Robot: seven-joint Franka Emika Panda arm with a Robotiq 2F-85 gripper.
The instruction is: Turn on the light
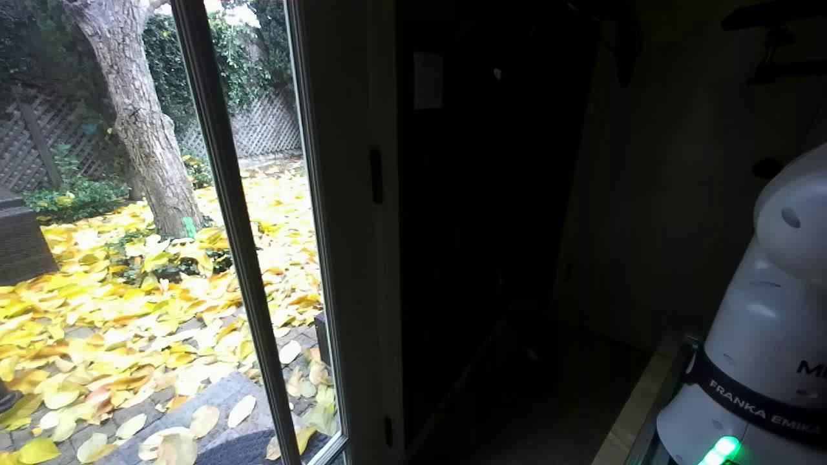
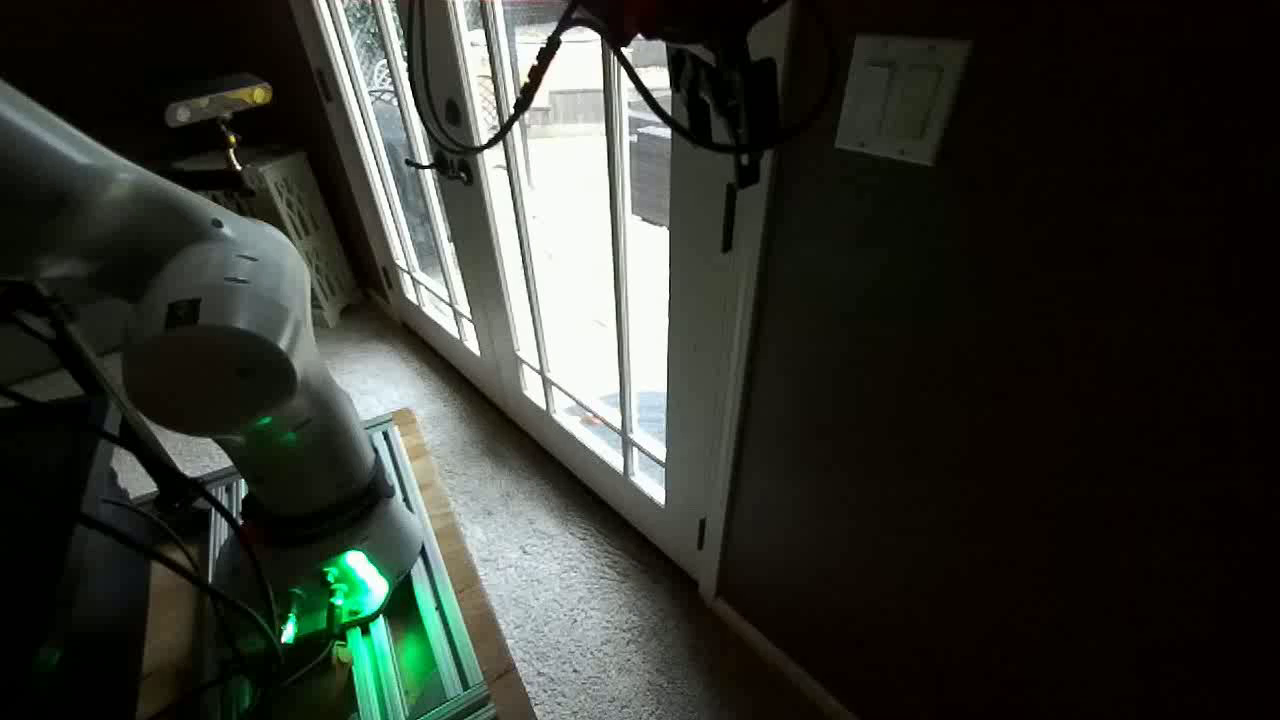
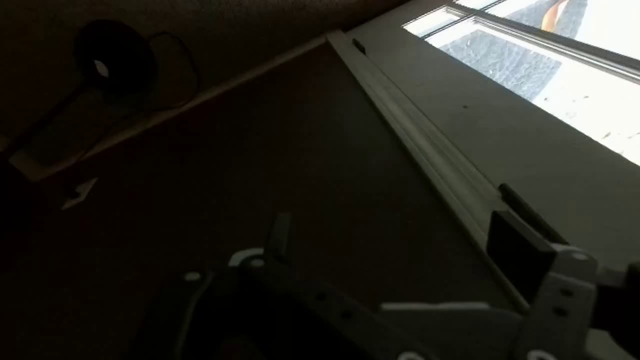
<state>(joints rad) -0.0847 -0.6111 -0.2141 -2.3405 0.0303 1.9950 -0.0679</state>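
Hanging with fingers [image 3: 520, 252] spread and nothing between them, my gripper [image 3: 399, 242] appears near the switch plate [image 2: 903, 100]; that sits on the wall [image 2: 850, 350], well apart from the wooden edge of the bench [image 2: 458, 560]; its paddles [image 2: 913, 104] should be light, springy, slick; I'd press one end, not pinch.

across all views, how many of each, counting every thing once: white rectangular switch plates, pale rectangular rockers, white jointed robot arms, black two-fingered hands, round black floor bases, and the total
White rectangular switch plate: 1
Pale rectangular rockers: 2
White jointed robot arm: 1
Black two-fingered hand: 1
Round black floor base: 1
Total: 6
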